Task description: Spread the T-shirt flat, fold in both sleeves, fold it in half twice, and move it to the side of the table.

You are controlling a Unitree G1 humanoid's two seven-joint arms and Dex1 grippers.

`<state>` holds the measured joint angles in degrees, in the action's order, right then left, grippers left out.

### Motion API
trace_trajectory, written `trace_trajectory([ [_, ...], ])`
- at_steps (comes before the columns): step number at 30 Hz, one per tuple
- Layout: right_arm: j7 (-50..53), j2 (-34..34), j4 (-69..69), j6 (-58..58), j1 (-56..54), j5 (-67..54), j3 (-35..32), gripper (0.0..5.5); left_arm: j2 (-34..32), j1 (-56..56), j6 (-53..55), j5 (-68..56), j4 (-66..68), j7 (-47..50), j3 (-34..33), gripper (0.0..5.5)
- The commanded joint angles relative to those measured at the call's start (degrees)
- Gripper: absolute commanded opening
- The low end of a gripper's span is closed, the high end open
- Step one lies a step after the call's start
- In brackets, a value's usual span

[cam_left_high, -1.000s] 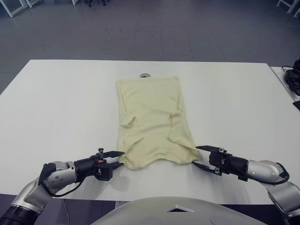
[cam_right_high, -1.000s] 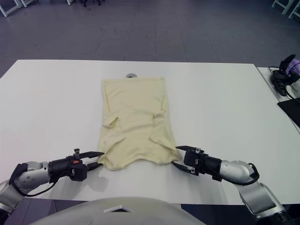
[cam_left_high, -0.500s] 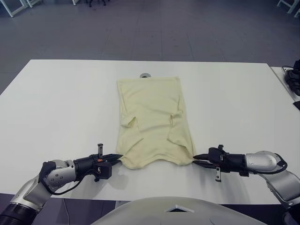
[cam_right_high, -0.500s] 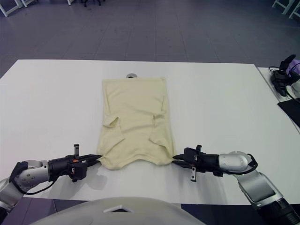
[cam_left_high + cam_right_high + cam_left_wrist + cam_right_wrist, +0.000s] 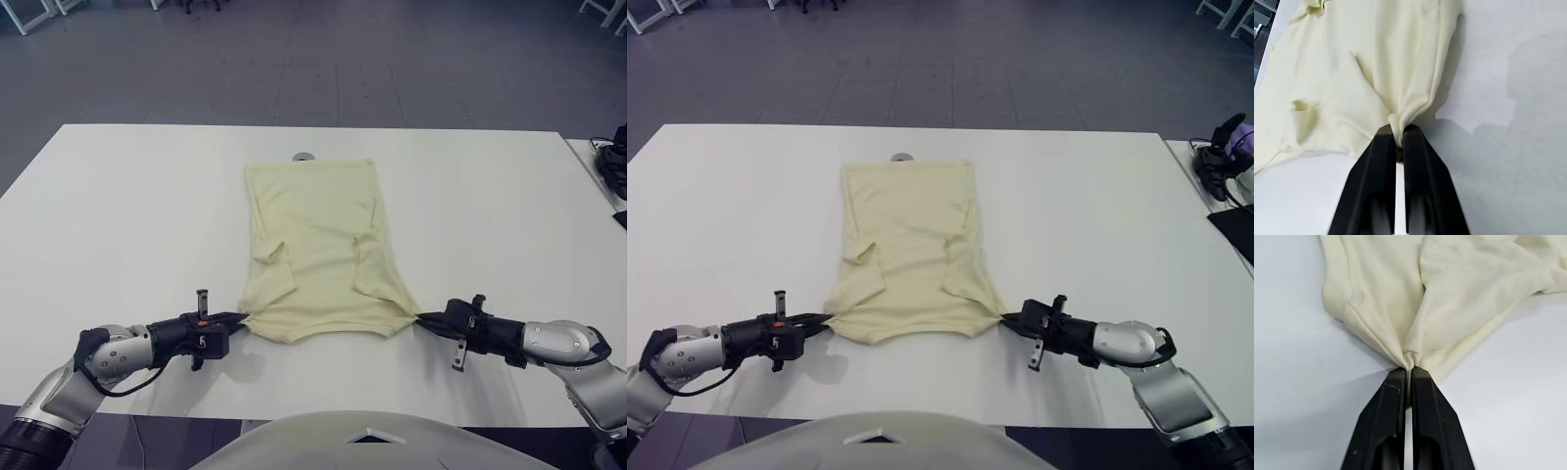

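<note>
Sleeves are folded in and we have the cream T-shirt (image 5: 318, 245) lying mid-table (image 5: 127, 215), left hand (image 5: 239, 318) and right hand (image 5: 422, 317) each pinching a near corner, so the first half-fold looks due: lift both evenly toward the far hem.

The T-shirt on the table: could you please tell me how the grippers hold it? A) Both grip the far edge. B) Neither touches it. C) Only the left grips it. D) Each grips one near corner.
D: the left gripper and the right gripper each have their jaws shut on a bunched near corner of the T-shirt.
</note>
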<state>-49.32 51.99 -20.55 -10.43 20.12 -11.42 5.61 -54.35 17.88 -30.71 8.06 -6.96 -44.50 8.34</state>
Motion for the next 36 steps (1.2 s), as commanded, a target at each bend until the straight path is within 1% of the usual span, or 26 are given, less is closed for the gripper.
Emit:
trace_trajectory([
  [1, -5.0, 4.3, -6.9, -6.8, -0.9, -6.0, -4.2, 0.00, -4.7, -2.3, 2.5, -6.3, -4.6, -5.9, -2.2, 0.01],
  [5, -11.5, 8.9, -12.6, -16.3, -2.7, -15.5, -8.1, 0.00, -7.8, -5.4, 7.2, -16.7, -8.2, -12.8, -4.2, 0.01],
  [9, -13.6, 10.4, -13.0, -23.6, -8.3, -22.9, -11.0, 0.00, -8.0, -8.4, 19.2, -28.4, -12.1, -15.8, -6.8, 0.01],
  [14, -16.0, 11.4, -10.8, -30.0, -14.5, -29.9, -13.5, 0.00, -8.9, -8.0, 26.4, -33.6, -13.9, -19.5, -9.9, 0.01],
  [19, -25.3, 16.7, -13.6, -36.1, -11.5, -38.6, -17.5, 0.00, -12.2, -0.8, 30.9, -38.6, -19.5, -27.8, -14.2, 0.01],
  [23, -31.5, 19.6, -15.0, -35.7, -6.0, -38.0, -19.8, 0.00, -15.1, 6.0, 35.1, -42.3, -24.7, -34.8, -19.3, 0.01],
  [27, -37.4, 20.9, -17.5, -37.6, 0.6, -39.8, -25.0, 0.00, -16.4, 13.0, 41.7, -47.1, -29.9, -41.3, -26.8, 0.01],
  [31, -38.6, 20.8, -17.5, -39.5, 0.5, -42.7, -27.7, 0.00, -15.3, 11.9, 44.8, -49.0, -30.7, -41.8, -28.9, 0.01],
  [34, -41.0, 21.3, -18.4, -42.4, 1.3, -47.1, -31.0, 0.00, -15.7, 15.0, 48.8, -51.8, -32.7, -45.7, -33.2, 0.01],
  [36, -39.2, 20.4, -18.1, -42.9, -0.9, -48.6, -30.5, 0.00, -14.9, 13.8, 50.6, -52.9, -33.1, -44.5, -32.9, 0.01],
])
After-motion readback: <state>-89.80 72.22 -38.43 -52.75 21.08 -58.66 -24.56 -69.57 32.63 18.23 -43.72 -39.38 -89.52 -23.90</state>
